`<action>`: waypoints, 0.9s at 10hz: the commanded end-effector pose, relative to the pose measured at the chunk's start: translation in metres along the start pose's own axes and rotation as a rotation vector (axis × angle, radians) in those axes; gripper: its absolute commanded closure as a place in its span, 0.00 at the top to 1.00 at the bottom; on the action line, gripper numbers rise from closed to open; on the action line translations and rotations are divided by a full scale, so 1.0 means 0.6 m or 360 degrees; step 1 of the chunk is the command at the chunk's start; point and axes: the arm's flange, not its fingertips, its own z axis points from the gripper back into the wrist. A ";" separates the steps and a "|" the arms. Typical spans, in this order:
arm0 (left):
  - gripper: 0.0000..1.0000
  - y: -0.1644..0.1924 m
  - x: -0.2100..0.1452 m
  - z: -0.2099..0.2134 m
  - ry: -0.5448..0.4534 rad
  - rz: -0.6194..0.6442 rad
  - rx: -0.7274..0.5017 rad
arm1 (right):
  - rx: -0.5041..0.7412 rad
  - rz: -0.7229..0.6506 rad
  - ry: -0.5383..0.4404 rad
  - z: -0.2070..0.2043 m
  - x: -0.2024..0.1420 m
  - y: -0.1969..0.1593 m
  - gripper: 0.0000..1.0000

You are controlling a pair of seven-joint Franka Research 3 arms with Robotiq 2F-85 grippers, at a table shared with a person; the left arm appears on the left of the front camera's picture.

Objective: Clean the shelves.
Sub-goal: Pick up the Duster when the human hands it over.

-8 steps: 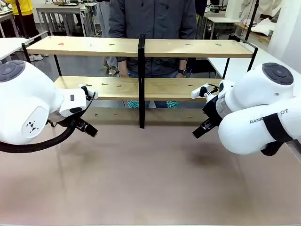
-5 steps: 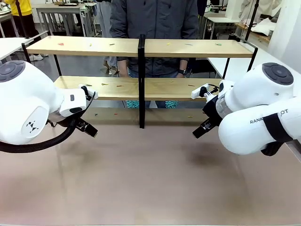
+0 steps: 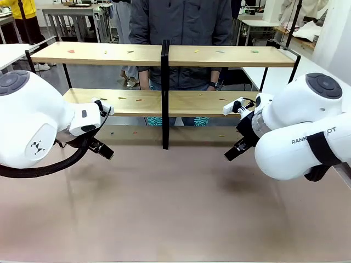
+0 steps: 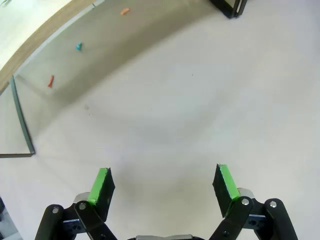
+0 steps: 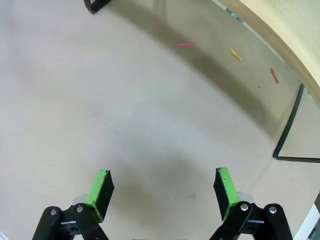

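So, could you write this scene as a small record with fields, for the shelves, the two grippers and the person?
shelves: two long wooden boards on a black frame, standing at the far side of the table
litter: small coloured bits scattered on both boards and on the table under the rack
left gripper: open, empty, above bare table
right gripper: open, empty, above bare table
person: stands behind the shelves
task state: bits not yet removed

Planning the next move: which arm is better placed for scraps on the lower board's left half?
Left, probably: its open fingers hover before that half of the shelves; the right fingers sit past the upright.
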 end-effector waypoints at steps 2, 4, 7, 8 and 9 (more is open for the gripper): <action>1.00 0.000 0.000 0.000 -0.0001 -0.0001 0.0000 | 0.0000 -0.0001 -0.0001 0.000 0.000 0.000 1.00; 1.00 0.000 0.000 0.000 -0.0001 -0.0001 0.0000 | 0.0000 -0.0001 -0.0001 0.000 0.000 0.000 1.00; 1.00 0.001 -0.017 0.058 -0.0059 -0.0026 0.0029 | -0.0011 0.0031 -0.0017 0.067 -0.005 0.003 1.00; 1.00 -0.016 -0.031 0.163 -0.0183 -0.0103 0.0039 | 0.0102 0.0072 -0.0021 0.133 -0.013 0.005 1.00; 1.00 -0.033 -0.071 0.287 -0.0399 -0.0157 0.0039 | 0.0076 -0.0061 0.0010 0.249 -0.031 0.009 1.00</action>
